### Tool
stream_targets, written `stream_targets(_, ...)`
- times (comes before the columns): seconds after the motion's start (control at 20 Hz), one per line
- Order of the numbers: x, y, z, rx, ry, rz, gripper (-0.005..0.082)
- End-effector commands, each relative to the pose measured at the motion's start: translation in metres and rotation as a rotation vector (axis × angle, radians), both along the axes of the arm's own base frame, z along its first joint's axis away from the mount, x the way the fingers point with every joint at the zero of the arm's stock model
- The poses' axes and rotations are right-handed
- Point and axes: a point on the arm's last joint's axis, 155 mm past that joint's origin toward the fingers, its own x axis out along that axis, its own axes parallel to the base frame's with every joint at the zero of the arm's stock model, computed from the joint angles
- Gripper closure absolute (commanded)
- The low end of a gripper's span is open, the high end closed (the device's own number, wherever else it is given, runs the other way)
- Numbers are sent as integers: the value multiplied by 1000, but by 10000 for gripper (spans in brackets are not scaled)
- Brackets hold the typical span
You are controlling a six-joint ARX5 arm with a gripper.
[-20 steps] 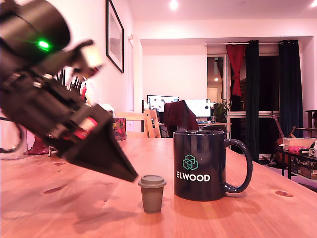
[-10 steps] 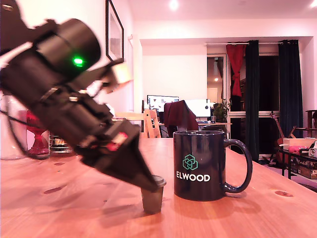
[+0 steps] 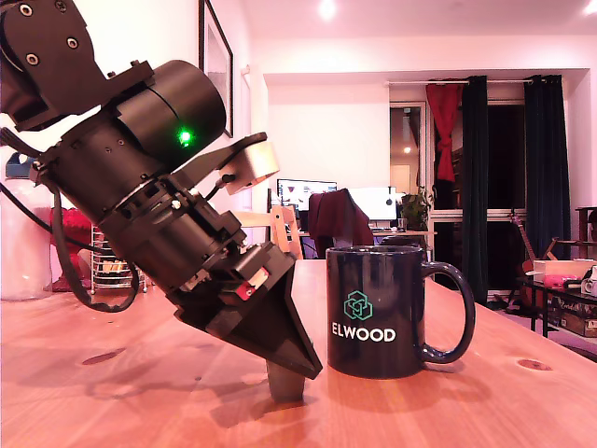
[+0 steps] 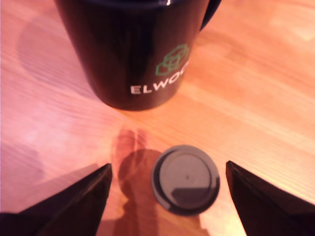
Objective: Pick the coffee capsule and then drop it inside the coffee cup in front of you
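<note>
Wooden table (image 3: 485, 392) in a living room, we see the coffee cup (image 3: 377, 311) upright with ELWOOD lettering, handle toward the exterior view's right. Coffee capsule (image 4: 185, 179) stands on the table just left of the cup in the exterior view, apart from it. Gripper (image 4: 167, 189) is lowered around the capsule, fingers (image 4: 81, 199) spread wide on either side, not touching it.

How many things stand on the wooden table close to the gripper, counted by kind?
Coffee capsule: 1
Coffee cup: 1
Total: 2
Both stand on the table. The capsule lies between the open fingers of the gripper.
</note>
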Motion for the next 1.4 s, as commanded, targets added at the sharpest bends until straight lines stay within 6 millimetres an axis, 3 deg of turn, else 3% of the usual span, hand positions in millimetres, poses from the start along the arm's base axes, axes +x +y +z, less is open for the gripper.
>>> stream_targets(0.0, -1, -2, -2, 2, 2, -12, 126)
stream_targets(0.2, -2, -2, -3, 7, -10, -29, 488)
stream_targets(0.3, -1, -3, -2, 5, -14, -30, 579)
stream_targets(1.05, 0, -3, -1, 3, -16, -28, 587)
stream_targets(1.35, -7, 6, 23, 1, -18, -22, 587)
